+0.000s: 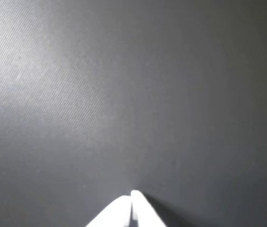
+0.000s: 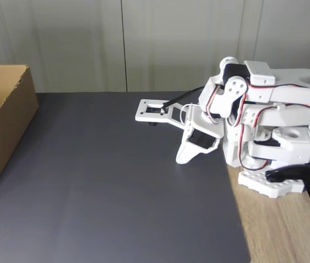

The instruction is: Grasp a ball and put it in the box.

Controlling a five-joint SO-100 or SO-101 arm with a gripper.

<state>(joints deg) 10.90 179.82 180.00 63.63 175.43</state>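
Gripper (image 1: 132, 201) clenched on nothing, white fingertips pressed together at the bottom edge of the wrist view, pointing across bare dark mat (image 1: 133, 94). Same gripper (image 2: 183, 158) in the fixed view folded down beside the white arm (image 2: 264, 109), tips close to or resting on the mat near its right edge. Arm tucked in a compact pose on its base, clamped where the mat meets a wooden table (image 2: 275, 230).

Box (image 2: 1, 126) at far left of the fixed view, brown cardboard, open at the top, well apart from the gripper, partly cut off by the frame. Inside mostly hidden from this angle.

Ball not to be made out anywhere on the mat; whether already in the box, impossible to tell. Judging by the folded arm and empty grip: either not begun or finished.
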